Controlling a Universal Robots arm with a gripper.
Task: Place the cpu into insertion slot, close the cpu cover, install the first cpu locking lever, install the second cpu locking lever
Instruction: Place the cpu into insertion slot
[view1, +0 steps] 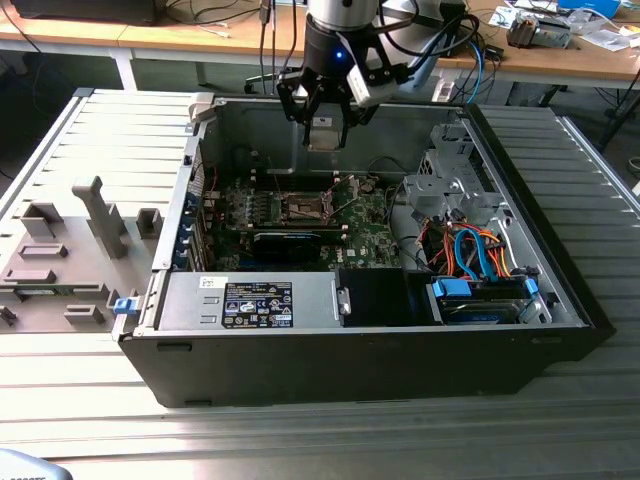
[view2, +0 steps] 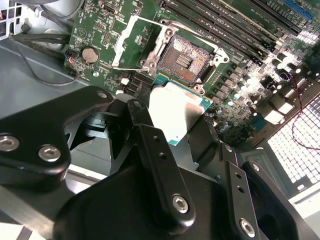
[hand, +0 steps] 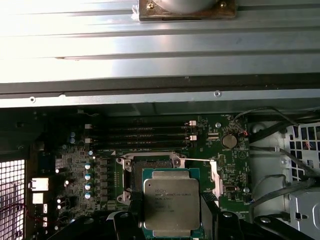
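claw (view1: 323, 128) gripping cpu (hand: 171, 202), above insertion slot (view2: 186, 59)

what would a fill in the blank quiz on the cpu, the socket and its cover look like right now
1. The gripper is shut on the cpu, which sits ____ its fingers.
2. The insertion slot is ____: no chip lies in it.
3. The cpu cover is swung ____, beside the slot.
4. The circuit board around the slot is ____ in colour.
Missing words: between; empty; open; green.
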